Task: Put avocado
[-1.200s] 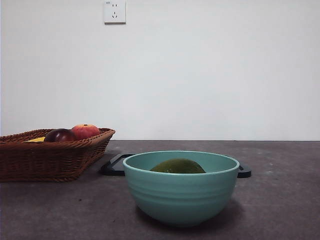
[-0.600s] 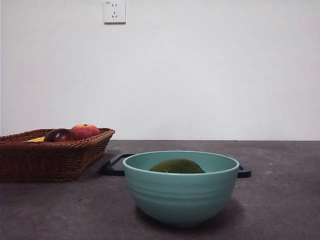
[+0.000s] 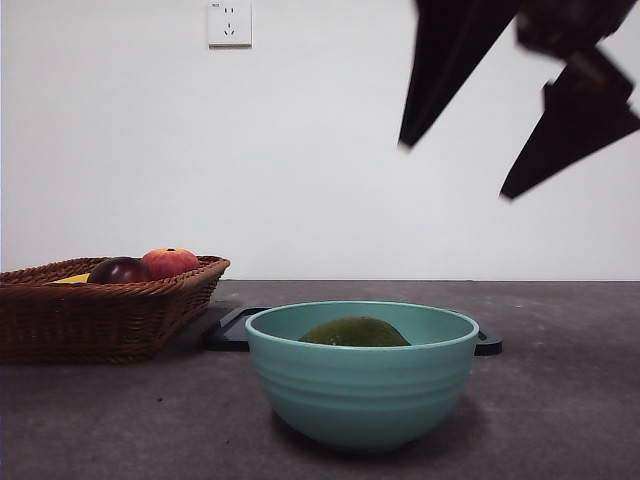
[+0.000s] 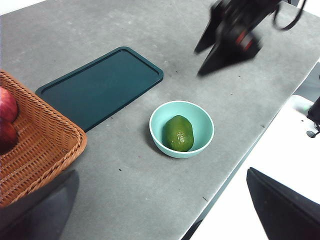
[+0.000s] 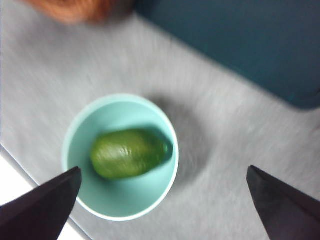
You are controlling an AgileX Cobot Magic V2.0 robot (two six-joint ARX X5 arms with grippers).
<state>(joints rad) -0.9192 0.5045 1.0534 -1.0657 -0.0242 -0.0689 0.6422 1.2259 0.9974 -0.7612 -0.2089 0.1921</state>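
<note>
Right tool point(image 3: 455, 170) front view: hangs high above the desk point(image 3: 560, 400), up and to the right of the teal bowl point(image 3: 362, 385), two black jaws spread wide, nothing between them. Avocado point(image 3: 354, 333) sits inside the bowl, only its rounded top showing over the rim. Bowl is at the near edge of the desk. Wicker basket point(image 3: 100, 315) stands at the left side, holding a red-orange apple point(image 3: 170, 263), a dark maroon fruit point(image 3: 120, 271) and a sliver of something yellow. Dark tray point(image 3: 230, 330) lies flat behind the bowl, its ends poking out either side. Wall socket point(image 3: 229, 23) on the white wall behind.

Left wrist view: left tool point(image 4: 160, 210) is up high and well back from the work, jaws wide apart, empty. Below it the avocado point(image 4: 178, 133) lies on its side in the bowl point(image 4: 182, 129), close to the desk's point(image 4: 125, 185) edge. Tray point(image 4: 100, 86) is beside the bowl, not touching, and the basket point(image 4: 35, 145) corner sits next to the tray. Right tool point(image 4: 207, 57) is visible over the desk beyond the bowl, blurred.

Right wrist view: blurred frame. Right tool point(image 5: 162, 200) is above the bowl point(image 5: 120, 157), jaws wide, clear of it. Avocado point(image 5: 129, 153) lies lengthwise across the bowl floor. Tray point(image 5: 235, 45) near, a bit of basket point(image 5: 75, 9) further off.
</note>
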